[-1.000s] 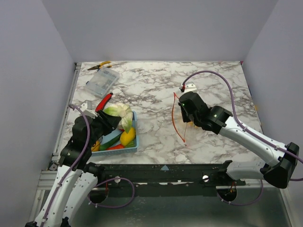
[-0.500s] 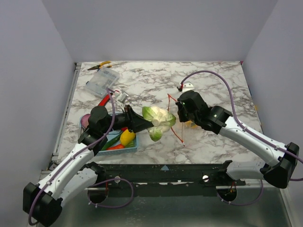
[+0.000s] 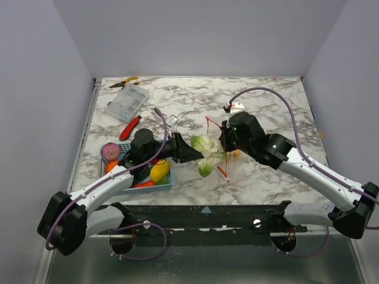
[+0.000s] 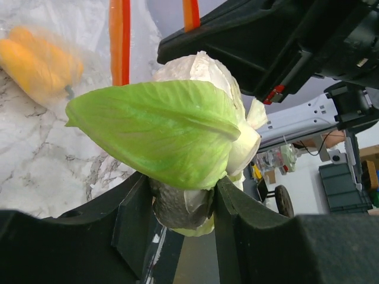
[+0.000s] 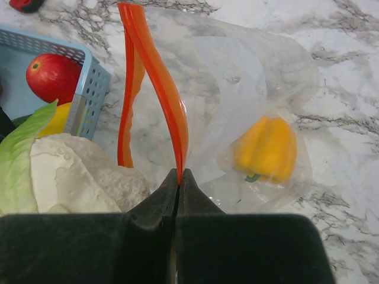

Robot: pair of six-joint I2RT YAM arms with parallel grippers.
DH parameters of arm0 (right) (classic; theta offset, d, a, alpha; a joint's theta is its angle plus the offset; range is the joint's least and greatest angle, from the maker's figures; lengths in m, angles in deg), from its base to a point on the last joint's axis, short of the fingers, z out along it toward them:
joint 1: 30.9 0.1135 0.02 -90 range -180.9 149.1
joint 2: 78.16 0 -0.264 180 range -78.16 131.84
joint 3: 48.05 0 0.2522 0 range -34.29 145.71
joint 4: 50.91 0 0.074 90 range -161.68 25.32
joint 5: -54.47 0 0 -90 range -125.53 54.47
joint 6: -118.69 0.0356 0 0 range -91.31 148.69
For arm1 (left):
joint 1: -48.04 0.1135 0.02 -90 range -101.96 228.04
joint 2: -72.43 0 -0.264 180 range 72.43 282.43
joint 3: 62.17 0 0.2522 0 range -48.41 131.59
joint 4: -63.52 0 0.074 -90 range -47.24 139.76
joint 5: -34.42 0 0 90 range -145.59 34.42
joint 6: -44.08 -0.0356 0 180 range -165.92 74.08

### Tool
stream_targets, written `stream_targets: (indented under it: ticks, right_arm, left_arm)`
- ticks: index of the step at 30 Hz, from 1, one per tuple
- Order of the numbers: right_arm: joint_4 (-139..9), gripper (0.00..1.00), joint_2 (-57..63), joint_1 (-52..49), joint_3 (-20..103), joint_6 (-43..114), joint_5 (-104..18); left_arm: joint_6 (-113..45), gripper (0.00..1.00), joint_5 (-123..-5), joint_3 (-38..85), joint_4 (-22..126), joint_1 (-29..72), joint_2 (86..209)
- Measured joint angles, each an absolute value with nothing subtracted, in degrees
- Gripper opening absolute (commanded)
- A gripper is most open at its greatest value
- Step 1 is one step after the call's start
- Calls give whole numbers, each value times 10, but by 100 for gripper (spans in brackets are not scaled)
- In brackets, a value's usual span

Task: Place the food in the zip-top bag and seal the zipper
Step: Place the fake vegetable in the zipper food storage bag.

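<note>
Holding the cauliflower (image 4: 172,127) at the bag (image 5: 249,71) mouth, two-arm view. The left tool (image 4: 180,207) is part-closed on the cauliflower's base, one finger on each side, with the green leaf facing the wrist camera. The right tool (image 5: 179,180) is pinched fully together on the zipper (image 5: 160,89), lifting it so the two orange strips bow apart into a narrow slit. A pepper (image 5: 266,148) already lies inside the bag, on the tabletop (image 3: 266,100).

Hazards, as I judge them. The slit looks narrower than the cauliflower, so a straight push may catch the near strip and shove the floppy bag along instead of entering it. That same push loads the right tool's thin pinch, and the strip could slide out and let the mouth collapse. The leaf may snag on the strip. If I let go too early, the piece drops beside the bag rather than into it.

Position. In the right wrist view the cauliflower sits low and left of the tool, just beside the left strip and outside the mouth. Whether it touches the strip I cannot tell. Other food, a tomato (image 5: 53,77) among it, waits in the basket (image 5: 89,83).
</note>
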State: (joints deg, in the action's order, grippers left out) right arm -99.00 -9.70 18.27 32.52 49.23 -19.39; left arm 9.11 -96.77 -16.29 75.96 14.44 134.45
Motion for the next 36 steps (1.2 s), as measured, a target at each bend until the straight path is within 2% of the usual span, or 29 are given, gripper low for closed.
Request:
stream_targets:
  ticks: [5, 12, 16, 20, 28, 36]
  right_arm:
    - [-986, 1, -97, 181, 321, 493, -200]
    - [-975, 1, -97, 178, 321, 494, -210]
    - [-956, 1, -93, 179, 318, 497, -240]
    - [-937, 1, -86, 179, 311, 500, -274]
    - [-910, 1, -88, 178, 293, 512, -338]
    - [-908, 1, -100, 174, 290, 518, -342]
  left_arm:
    - [89, 0, -951, -149, 728, 142, 1367]
    - [66, 0, -832, -39, 480, 139, 1388]
    - [73, 0, -776, -10, 396, 140, 1395]
    - [88, 0, -777, -12, 384, 140, 1395]
    - [65, 0, -778, -49, 473, 111, 1384]
    - [-39, 1, -743, 38, 378, 87, 1413]
